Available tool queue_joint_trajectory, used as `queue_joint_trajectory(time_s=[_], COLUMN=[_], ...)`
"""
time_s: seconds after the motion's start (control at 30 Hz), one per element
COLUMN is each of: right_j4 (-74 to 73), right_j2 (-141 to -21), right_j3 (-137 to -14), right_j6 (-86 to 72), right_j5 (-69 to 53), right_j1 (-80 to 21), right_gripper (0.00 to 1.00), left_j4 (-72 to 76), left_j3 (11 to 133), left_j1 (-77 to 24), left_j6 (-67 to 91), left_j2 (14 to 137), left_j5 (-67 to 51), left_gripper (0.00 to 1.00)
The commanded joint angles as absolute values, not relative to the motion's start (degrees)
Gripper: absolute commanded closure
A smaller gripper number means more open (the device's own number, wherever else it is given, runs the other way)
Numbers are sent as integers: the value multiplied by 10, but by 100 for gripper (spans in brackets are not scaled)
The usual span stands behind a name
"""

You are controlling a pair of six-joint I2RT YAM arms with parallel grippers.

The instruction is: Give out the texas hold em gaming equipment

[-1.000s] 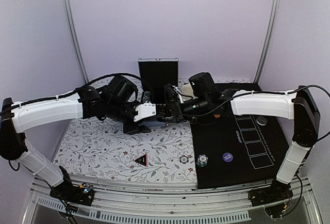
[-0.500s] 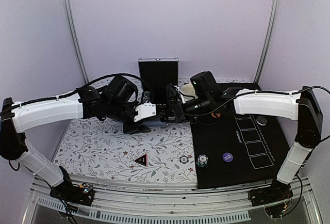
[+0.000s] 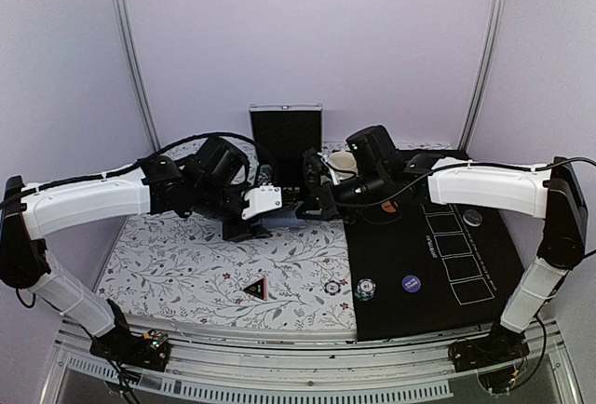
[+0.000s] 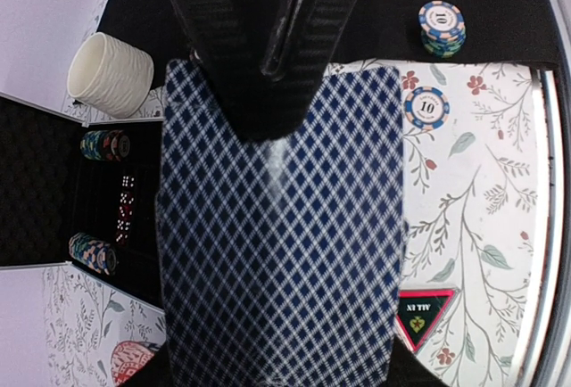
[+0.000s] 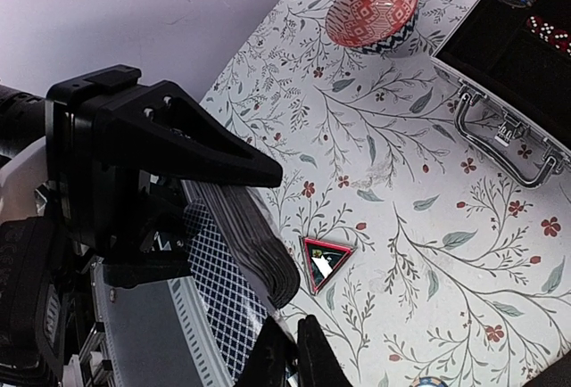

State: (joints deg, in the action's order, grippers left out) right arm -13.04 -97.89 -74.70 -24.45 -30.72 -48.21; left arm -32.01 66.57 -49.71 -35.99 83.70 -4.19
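Observation:
My left gripper (image 3: 268, 210) hovers over the floral cloth, shut on a deck of diamond-backed playing cards (image 4: 281, 226). My right gripper (image 5: 297, 358) meets it from the right, its fingers (image 4: 268, 48) pinched shut on the far edge of the top card (image 5: 219, 302). The deck's stacked edges (image 5: 259, 244) show under the left gripper's black finger (image 5: 178, 137). On the cloth below lie the black red-edged triangle marker (image 3: 255, 287) and a striped chip (image 3: 332, 288). A chip stack (image 3: 365, 289) and a dark blue disc (image 3: 411, 283) sit on the black mat (image 3: 438, 264). An orange disc (image 3: 389, 207) shows under the right arm.
An open black case (image 3: 285, 139) stands at the back, with chip stacks (image 4: 98, 146) and dice (image 4: 125, 209) inside and a metal handle (image 5: 500, 133). The cream cup (image 4: 111, 75) is beside it. A pink patterned dish (image 5: 372, 12) sits on the cloth behind the left arm.
The right gripper's fingers have closed on the top card's edge, and the right arm has shifted slightly to the right. The left arm with the deck has stayed still.

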Motion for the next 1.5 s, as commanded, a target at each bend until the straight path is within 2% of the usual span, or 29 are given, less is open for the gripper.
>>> queue_joint_trajectory(time_s=[0.0,0.17,0.37,0.9,1.13,1.3,1.47], right_j4=[-163,-176,-191,-205,-190,-205,-220], right_j2=[-957,-948,-939,-879,-774,-704,-683], right_j3=[-765,-772,-778,-769,-717,-631,-565], right_j6=[-231,-223,-213,-204,-226,-227,-212], right_j5=[-279,-275,-272,-285,-285,-301,-320], right_j1=[-477,-478,-477,-452,-362,-241,-143], right_gripper=[92,92,97,98,98,98,98], left_j4=[-315,-315,-316,-317,-330,-324,-316], left_j3=[659,659,659,660,674,678,674], left_j1=[-495,-494,-494,-494,-496,-501,-509], left_j6=[-364,-364,-364,-362,-348,-334,-321], left_j2=[841,842,846,848,852,844,842], left_j5=[-45,-44,-42,-42,-32,-22,-23], left_gripper=[49,49,49,49,49,48,48])
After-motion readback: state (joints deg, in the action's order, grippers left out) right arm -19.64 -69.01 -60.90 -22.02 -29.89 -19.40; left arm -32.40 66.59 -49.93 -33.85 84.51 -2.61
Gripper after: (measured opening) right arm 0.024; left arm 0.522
